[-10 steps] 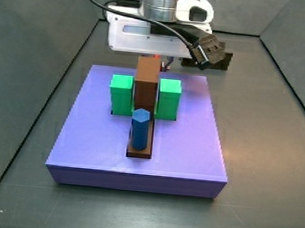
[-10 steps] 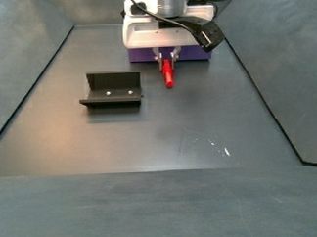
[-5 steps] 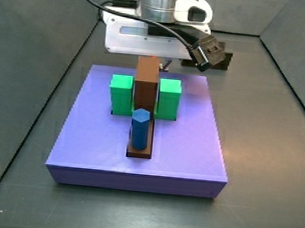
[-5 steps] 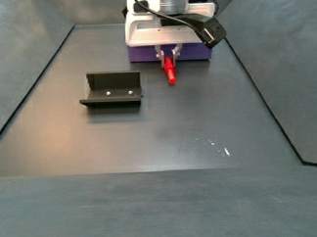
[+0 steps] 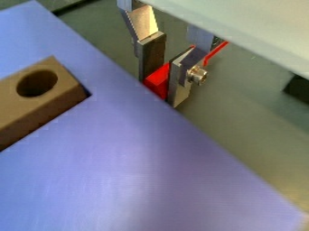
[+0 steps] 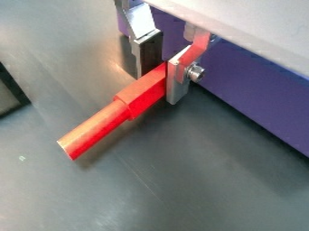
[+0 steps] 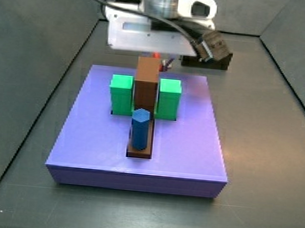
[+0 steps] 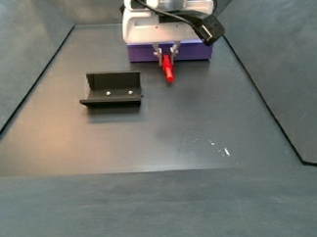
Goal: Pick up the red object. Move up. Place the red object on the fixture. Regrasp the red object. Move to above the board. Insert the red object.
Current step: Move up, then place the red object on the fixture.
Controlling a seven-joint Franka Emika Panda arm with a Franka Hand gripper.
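Observation:
The red object [image 6: 115, 122] is a short red peg with a square end. My gripper [image 6: 160, 68] is shut on that square end, and the round end points away over the dark floor. In a side view the gripper [image 8: 166, 54] hangs with the red object [image 8: 168, 71] in front of the purple board [image 8: 188, 54]. In another wrist view the red object [image 5: 157, 81] shows between the fingers, just past the board's edge [image 5: 121, 153]. The fixture [image 8: 111, 90] stands on the floor to the left, apart from the gripper.
The board [image 7: 140, 135] carries two green blocks [image 7: 121, 93], a tall brown bar [image 7: 146, 80] and a blue peg [image 7: 138, 128]. Black walls enclose the floor on both sides. A dark corner of the fixture [image 6: 7, 86] shows in a wrist view.
The gripper has risen a little with the red object in it. The board and fixture have not moved.

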